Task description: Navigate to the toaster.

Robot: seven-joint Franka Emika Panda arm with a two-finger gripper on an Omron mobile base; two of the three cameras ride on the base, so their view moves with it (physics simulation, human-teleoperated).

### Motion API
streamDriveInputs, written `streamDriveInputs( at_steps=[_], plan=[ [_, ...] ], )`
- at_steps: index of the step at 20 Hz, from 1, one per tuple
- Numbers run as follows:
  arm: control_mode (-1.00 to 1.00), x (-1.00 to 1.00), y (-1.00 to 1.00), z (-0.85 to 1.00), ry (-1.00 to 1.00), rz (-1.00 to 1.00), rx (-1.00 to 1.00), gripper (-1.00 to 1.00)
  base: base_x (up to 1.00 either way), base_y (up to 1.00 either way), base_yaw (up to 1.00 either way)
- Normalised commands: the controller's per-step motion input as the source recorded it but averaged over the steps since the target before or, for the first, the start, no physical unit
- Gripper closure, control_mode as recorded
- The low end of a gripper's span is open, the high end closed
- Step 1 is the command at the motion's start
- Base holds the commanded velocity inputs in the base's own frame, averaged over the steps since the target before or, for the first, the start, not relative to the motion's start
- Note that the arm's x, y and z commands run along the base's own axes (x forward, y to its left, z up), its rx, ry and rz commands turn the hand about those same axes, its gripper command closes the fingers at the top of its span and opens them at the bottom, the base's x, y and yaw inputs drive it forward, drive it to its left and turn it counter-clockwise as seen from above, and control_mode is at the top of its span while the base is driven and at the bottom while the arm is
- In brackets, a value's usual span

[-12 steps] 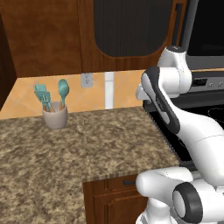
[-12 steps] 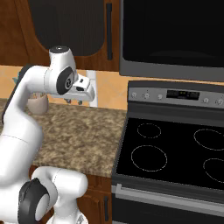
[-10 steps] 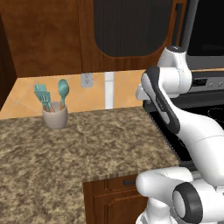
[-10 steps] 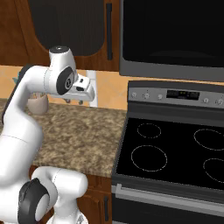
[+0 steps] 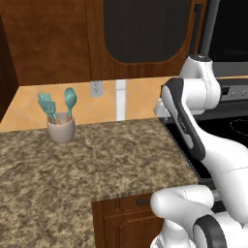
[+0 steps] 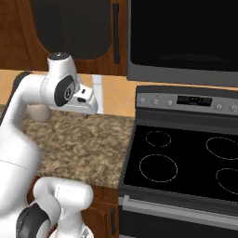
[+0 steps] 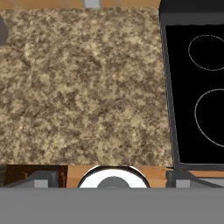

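Standing at the far left of the granite counter point(image 5: 97, 160) was a pale utensil cup point(image 5: 61, 130) holding teal spatulas point(image 5: 47, 105) and a teal spoon point(image 5: 70, 100). Right of the counter sat a black stove point(image 6: 186, 167); its panel display point(image 6: 190, 100) was too small to read. The gripper point(image 6: 86, 111) hung over the counter; its jaws were wide open. No toaster was in sight, so its place could not be told.
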Motion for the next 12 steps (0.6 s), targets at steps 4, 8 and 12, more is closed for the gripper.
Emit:
streamDriveInputs(
  at_steps=[4,8,12],
  plan=[
    [-1.00,-0.75,-0.01,-0.41,0.00,0.00,-0.01,-1.00,0.00,0.00,0.00],
    [1.00,-0.38,-0.05,-0.25,0.00,0.00,-0.01,-1.00,-0.11,-0.08,0.00],
    [1.00,0.00,0.00,0.00,0.00,0.00,0.00,-1.00,-0.57,-0.37,0.00]
  ],
)
